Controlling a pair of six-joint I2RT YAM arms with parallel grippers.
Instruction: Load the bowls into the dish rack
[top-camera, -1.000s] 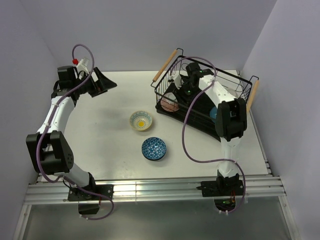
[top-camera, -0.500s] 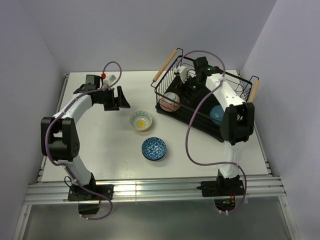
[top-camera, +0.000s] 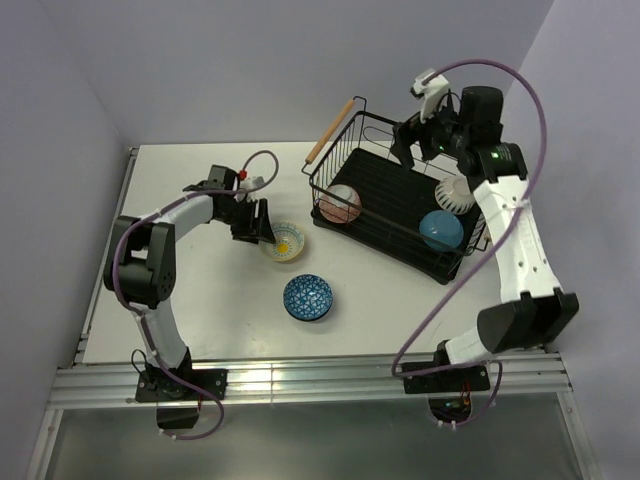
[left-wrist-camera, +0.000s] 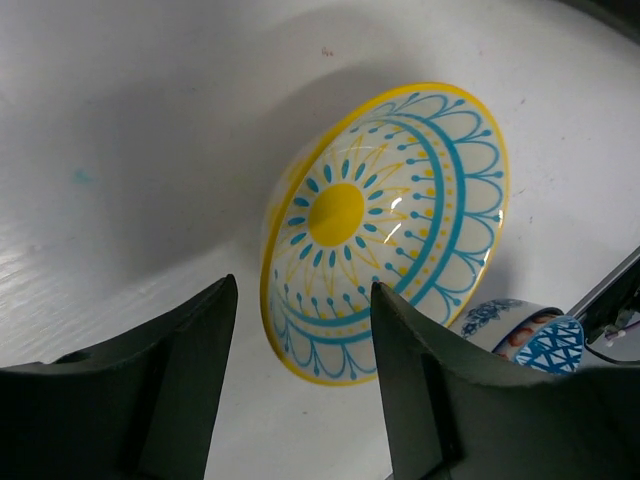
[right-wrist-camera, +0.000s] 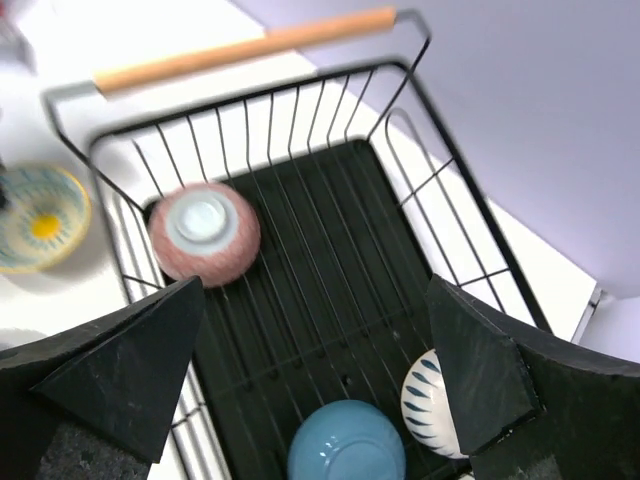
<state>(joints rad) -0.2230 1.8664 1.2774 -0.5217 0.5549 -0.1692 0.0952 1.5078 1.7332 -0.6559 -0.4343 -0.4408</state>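
A yellow-and-blue patterned bowl (top-camera: 283, 241) (left-wrist-camera: 385, 225) stands upright on the white table. My left gripper (top-camera: 262, 222) (left-wrist-camera: 303, 285) is open at the bowl's left side, its near rim between the two fingers with a gap on each side. A blue patterned bowl (top-camera: 307, 297) (left-wrist-camera: 530, 335) sits nearer the front. The black wire dish rack (top-camera: 390, 195) (right-wrist-camera: 330, 250) holds a pink bowl (top-camera: 340, 203) (right-wrist-camera: 205, 232), a plain blue bowl (top-camera: 441, 230) (right-wrist-camera: 347, 440) and a white blue-striped bowl (top-camera: 455, 195) (right-wrist-camera: 430, 405). My right gripper (top-camera: 412, 143) (right-wrist-camera: 315, 290) hangs open and empty above the rack.
The rack's wooden handle (top-camera: 330, 130) (right-wrist-camera: 245, 48) juts toward the table's back. Grey walls close in behind and on both sides. The right arm's purple cable (top-camera: 520, 90) loops high over the rack.
The left arm swung from the far left to the yellow bowl, its jaws narrowing. The right gripper rose out of the rack and opened wide; the white striped bowl now shows there.
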